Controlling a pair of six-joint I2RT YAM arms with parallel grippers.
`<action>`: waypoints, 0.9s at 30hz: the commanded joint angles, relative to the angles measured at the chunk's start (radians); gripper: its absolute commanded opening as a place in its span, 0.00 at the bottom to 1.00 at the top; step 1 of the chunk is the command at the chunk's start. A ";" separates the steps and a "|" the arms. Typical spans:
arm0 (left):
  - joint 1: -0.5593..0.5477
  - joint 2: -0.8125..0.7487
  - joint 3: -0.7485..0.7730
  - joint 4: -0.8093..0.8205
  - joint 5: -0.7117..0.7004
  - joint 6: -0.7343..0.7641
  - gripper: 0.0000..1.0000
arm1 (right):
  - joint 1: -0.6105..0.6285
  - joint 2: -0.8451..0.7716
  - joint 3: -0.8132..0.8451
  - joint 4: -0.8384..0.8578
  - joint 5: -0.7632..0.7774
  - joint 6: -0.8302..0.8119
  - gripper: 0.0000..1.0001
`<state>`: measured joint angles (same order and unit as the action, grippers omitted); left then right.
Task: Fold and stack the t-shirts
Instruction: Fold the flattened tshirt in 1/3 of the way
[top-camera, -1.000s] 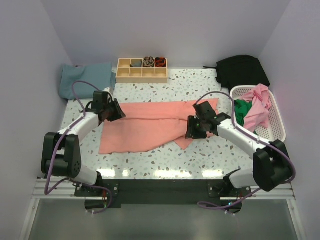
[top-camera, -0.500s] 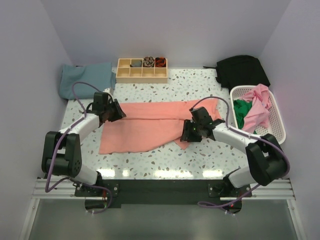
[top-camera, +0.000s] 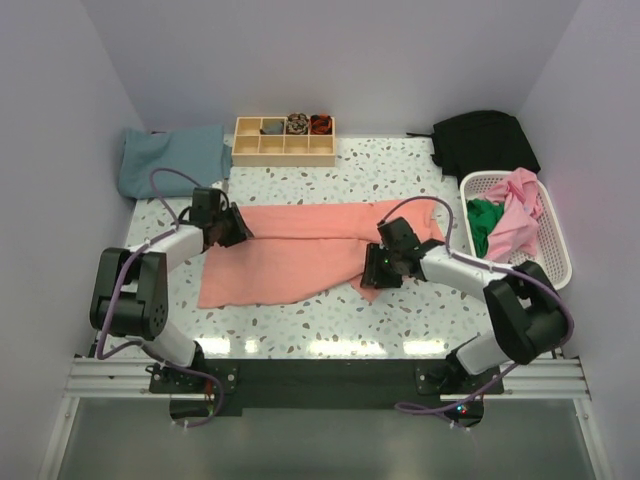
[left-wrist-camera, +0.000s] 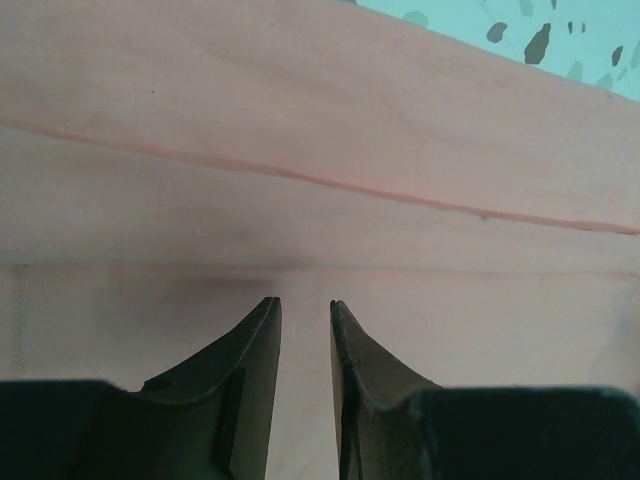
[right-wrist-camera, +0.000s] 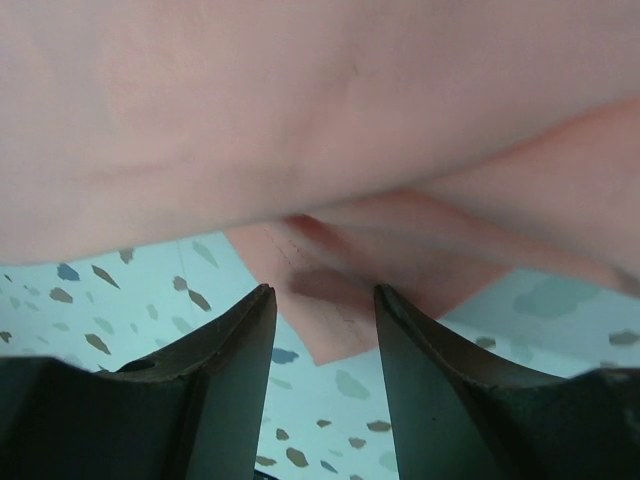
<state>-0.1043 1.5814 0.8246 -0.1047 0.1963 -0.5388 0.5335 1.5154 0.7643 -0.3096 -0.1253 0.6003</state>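
**One salmon t-shirt (top-camera: 290, 260) spread flat on the speckled tabletop (top-camera: 350, 170).**
Left jaws narrowly parted, right jaws wider apart, both empty above the cloth; one white basket (top-camera: 557, 262) stands nearby.

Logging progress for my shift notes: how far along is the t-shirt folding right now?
Done: nothing stacked that I can see. In hand: the salmon t-shirt lies partly folded lengthwise, with the left gripper at its left end and the right gripper at its right corner. Left: finishing this fold, then the pink garment and green garment in the basket.
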 joint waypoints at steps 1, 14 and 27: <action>-0.002 0.025 0.034 0.040 -0.018 -0.007 0.31 | 0.020 -0.101 -0.094 -0.181 0.092 0.079 0.50; 0.002 0.077 0.080 0.000 -0.043 0.022 0.31 | 0.033 -0.441 -0.276 -0.511 0.176 0.266 0.54; 0.003 0.071 0.080 0.002 -0.020 0.026 0.31 | 0.034 -0.618 -0.036 -0.662 0.302 0.247 0.57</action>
<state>-0.1043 1.6592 0.8696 -0.1207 0.1688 -0.5304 0.5629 0.8547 0.6380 -1.0367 0.1234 0.8833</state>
